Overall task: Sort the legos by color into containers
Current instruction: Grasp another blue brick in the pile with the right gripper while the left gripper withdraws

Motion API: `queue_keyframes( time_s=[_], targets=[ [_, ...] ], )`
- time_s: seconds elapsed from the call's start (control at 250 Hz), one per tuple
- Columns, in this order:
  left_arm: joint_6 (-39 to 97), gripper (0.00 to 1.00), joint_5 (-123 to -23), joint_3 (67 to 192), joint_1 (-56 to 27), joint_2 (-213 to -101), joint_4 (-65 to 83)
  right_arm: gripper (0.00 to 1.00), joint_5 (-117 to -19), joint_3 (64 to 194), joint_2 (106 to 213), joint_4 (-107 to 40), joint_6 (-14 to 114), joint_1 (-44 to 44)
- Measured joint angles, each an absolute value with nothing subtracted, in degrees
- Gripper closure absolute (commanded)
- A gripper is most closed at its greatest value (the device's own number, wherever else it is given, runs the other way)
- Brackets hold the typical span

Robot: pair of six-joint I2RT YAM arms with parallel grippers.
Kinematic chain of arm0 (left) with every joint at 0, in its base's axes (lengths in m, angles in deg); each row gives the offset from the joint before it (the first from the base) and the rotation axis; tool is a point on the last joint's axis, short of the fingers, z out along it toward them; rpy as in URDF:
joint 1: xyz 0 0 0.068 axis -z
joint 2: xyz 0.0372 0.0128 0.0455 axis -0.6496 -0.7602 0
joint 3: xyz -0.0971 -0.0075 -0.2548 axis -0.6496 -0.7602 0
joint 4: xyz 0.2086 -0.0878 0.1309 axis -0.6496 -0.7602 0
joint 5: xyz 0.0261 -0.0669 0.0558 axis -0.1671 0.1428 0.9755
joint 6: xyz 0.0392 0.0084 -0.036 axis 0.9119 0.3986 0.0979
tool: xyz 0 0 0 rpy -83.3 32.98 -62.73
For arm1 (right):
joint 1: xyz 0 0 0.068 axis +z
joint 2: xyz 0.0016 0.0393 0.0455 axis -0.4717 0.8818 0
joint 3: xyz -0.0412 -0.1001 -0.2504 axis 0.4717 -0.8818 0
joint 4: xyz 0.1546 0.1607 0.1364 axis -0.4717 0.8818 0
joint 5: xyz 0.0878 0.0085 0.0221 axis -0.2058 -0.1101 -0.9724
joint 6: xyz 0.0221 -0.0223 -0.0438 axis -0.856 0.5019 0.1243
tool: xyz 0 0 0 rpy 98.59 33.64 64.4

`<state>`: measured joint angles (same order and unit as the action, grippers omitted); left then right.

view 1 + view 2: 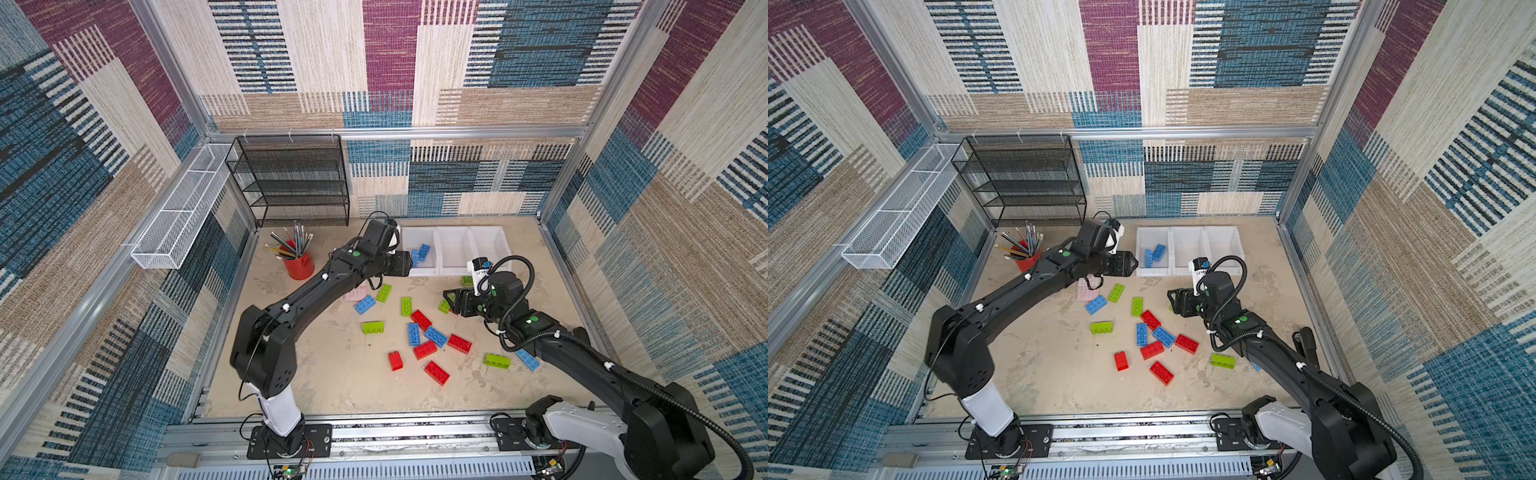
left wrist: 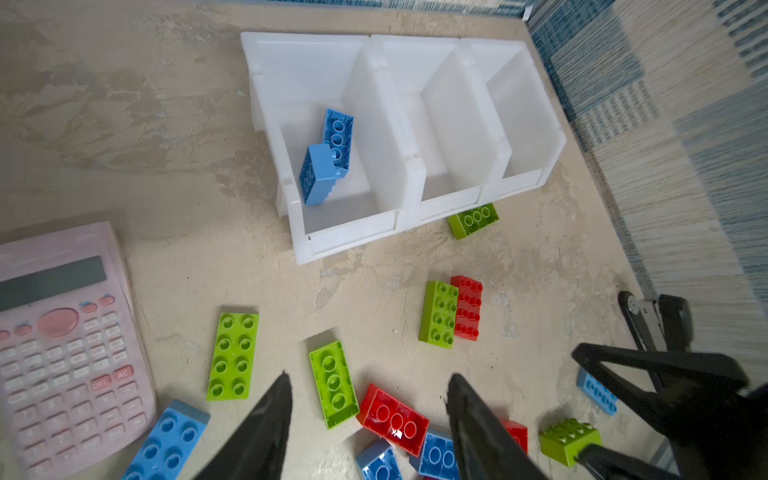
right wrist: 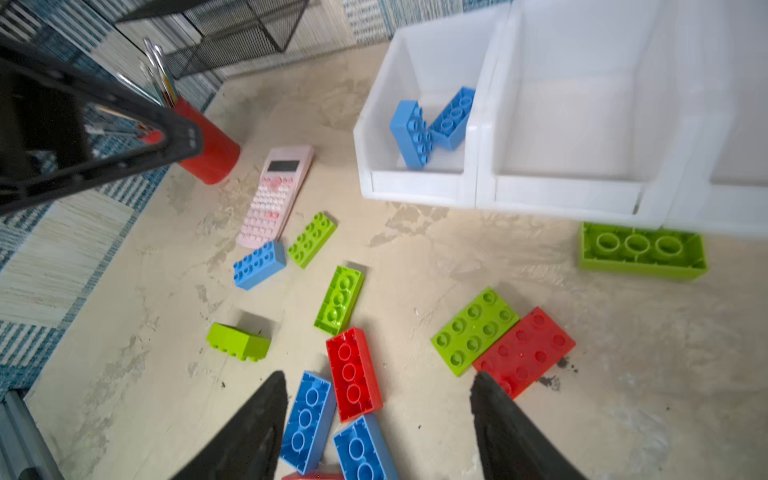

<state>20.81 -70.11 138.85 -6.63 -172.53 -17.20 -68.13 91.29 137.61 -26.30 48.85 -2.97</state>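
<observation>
The left gripper (image 2: 370,376) hovered spread and empty near three joined white plastic bins (image 2: 353,242) at the far edge of the table (image 1: 332,374). Two blue studded plastic bricks (image 2: 328,166) lay in the left-end bin. The right gripper (image 3: 378,374) hung spread and empty above loose red, blue and green bricks (image 1: 459,343) mid-table.

Beige tabletop (image 1: 332,382) carries scattered legos (image 1: 459,343), white containers (image 1: 457,269), pink calculator (image 3: 274,195), red pencil cup (image 1: 299,266), seemingly the black rack (image 1: 299,183).

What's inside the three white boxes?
Two blue bricks lie in the left box, touching each other. The middle box looks empty. The right box shows nothing either, but its walls hide part of its floor.
</observation>
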Motion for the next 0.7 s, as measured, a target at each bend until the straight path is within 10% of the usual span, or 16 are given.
queue_keyframes(
  time_s=[0.36,0.7],
  targets=[
    [12.7,0.41,-66.42,105.17,-6.32,-154.89,7.2,0.26,-63.13,99.16,152.32,-11.35,52.65,7.17],
    [12.63,0.41,-63.79,101.17,-6.32,-153.54,15.74,0.24,-57.47,102.65,159.6,-4.84,53.46,12.52]
  ],
)
